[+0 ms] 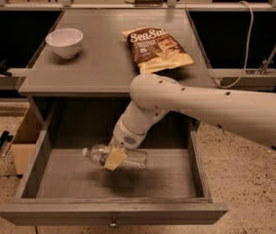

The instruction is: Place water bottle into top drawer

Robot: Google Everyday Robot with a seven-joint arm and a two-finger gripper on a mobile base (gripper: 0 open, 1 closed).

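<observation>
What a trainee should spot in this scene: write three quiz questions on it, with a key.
1. True or false: the gripper holds the water bottle inside the open top drawer.
2. Which way does the bottle's cap point: A) image left, B) image right, C) up?
3. Name the two items on the table.
Key: 1 true. 2 A. 3 white bowl and snack bag.
</observation>
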